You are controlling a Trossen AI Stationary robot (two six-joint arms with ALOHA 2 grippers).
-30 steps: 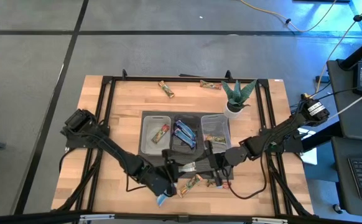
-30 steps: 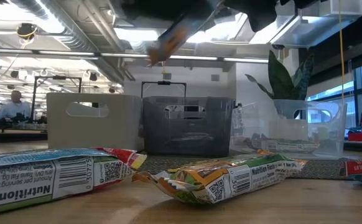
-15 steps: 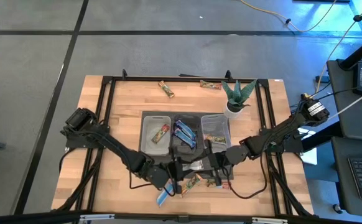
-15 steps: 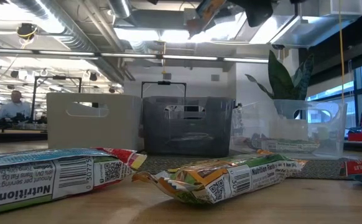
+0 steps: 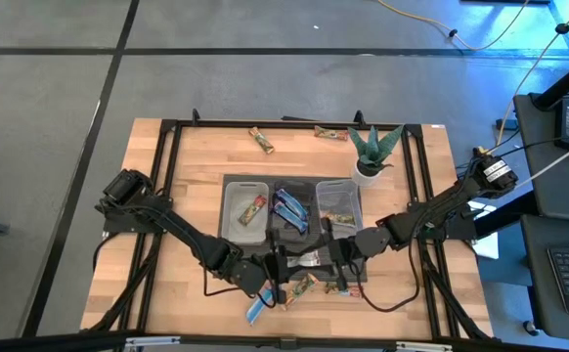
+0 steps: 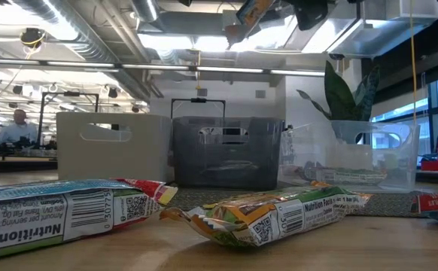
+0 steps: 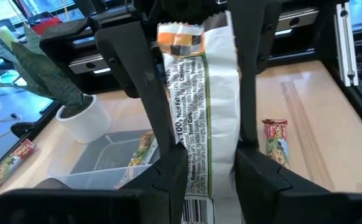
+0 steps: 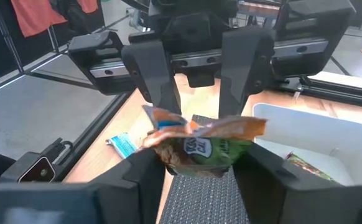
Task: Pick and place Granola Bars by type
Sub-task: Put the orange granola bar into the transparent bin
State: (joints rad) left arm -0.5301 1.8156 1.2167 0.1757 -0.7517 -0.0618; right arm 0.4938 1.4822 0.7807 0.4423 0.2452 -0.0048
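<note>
The granola bar (image 7: 199,106), in a white-and-green wrapper with an orange end, hangs in the air above the tabletop (image 5: 187,196), just in front of the three bins. It is stretched lengthwise between the two arms. The left end effector (image 7: 206,165) pinches the barcode end, its fingers narrow on the wrapper. The right end effector (image 8: 196,165) faces it and is closing on the crumpled orange end. Both at one bar looks like a handover. That would suit the sorting, since the clear bin (image 5: 318,205) beside the potted plant (image 5: 372,147) lies on the right arm's side and holds bars that look similar. Other loose bars (image 5: 304,286) lie on the tabletop below, waiting to be sorted.
</note>
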